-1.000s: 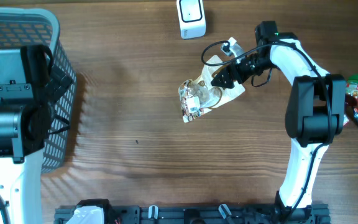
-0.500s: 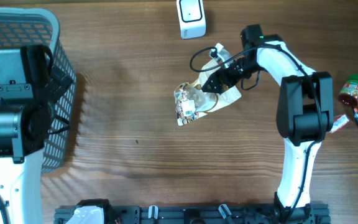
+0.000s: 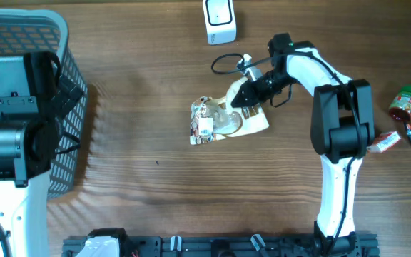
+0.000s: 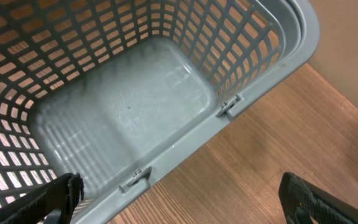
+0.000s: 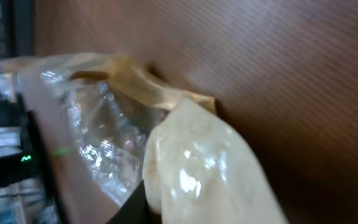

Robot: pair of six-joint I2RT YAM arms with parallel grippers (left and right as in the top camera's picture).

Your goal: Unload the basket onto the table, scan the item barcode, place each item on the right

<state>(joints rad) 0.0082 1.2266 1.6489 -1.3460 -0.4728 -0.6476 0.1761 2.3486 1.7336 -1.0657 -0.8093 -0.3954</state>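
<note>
With bagged item (image 3: 212, 121) touching tips of right gripper (image 3: 246, 96), long axis extending ahead beyond them, well apart from left gripper (image 4: 179, 190): clamped.

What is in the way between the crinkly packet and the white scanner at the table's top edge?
Nothing sits on the table between the packet and the scanner. Only a thin black cable loop from the right arm crosses that stretch.
</note>
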